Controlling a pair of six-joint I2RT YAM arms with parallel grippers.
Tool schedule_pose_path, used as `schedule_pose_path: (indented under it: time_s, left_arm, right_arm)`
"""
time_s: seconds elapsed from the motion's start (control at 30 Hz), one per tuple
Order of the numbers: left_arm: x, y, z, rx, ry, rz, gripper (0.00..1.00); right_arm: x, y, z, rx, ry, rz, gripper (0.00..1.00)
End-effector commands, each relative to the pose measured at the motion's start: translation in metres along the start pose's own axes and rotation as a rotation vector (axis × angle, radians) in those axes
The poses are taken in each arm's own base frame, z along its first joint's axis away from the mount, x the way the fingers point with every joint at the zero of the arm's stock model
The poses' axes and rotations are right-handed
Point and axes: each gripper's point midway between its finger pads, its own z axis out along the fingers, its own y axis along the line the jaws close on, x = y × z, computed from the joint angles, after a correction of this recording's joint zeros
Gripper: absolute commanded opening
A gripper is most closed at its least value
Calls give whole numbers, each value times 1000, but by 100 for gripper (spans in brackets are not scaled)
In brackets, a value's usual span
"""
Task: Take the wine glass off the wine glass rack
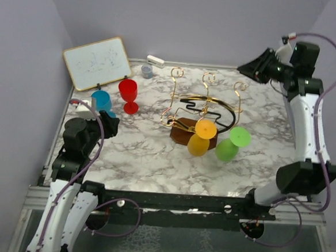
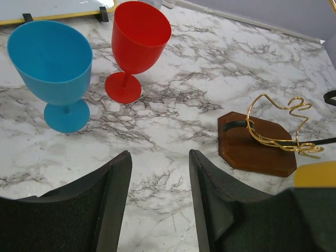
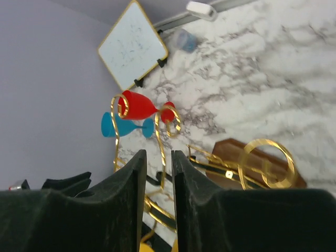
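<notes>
At the left, our left hand stands half open, with only bare marble between its two fingers. It holds nothing and touches nothing. Near it, at 12 o'clock, the blue wine glass stands upright on its foot. The red wine glass stands upright at 2 o'clock from the blue one, near but apart.

The surface is white marble with grey veins. Pale lilac walls close it on the left, the far and the right side. In the far left corner, at 11 o'clock from the red glass, a whiteboard with a yellow frame leans on its stand. At 3 o'clock from it, along the far edge, we see a small grey cup and a white block. What is in the cup we cannot tell.

In the middle of the surface stands the wine glass rack, gold wire with a black ring on a dark brown base. Two glasses hang on its near side, foot up and bowl down: the yellow wine glass and, just at 3 o'clock from it, the green wine glass.

At 2 o'clock from the rack, the right hand is raised above the surface. Its fingers are close together, with a narrow slit between them. A gold curl of the rack shows through the slit; whether the fingers touch it we cannot tell.
</notes>
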Motion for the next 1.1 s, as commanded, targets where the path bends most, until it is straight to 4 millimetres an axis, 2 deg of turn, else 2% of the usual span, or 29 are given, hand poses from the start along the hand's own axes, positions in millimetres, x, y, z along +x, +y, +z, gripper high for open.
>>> schedule_pose_path:
  time_s: [0.0,0.17,0.3,0.47,0.57,0.67,0.87,1.07]
  left_arm:
    - [-5,-9,-2,49,-13,13,50]
    - [-4,-11,-4,59,-16,6,50]
    - [-2,-13,-4,67,-9,2,50]
    - [0,-14,-3,74,-2,-2,50]
    - [2,-15,-3,79,4,-2,50]
    - [3,-15,-3,81,9,-2,50]
    - [5,-15,-1,81,17,-5,50]
    - [6,-15,0,82,26,-5,50]
  right_arm:
    - [19,77,-105,-256,-33,-50,30]
    - [92,63,-136,-189,7,-33,36]
    - [134,60,-152,-201,45,-15,38]
    - [175,50,-155,-218,130,-9,37]
    - [196,41,-149,-207,204,-3,36]
    - [199,28,-142,-138,226,-26,36]
    - [183,13,-126,-46,227,-77,37]
    - [177,2,-113,0,249,-107,37]
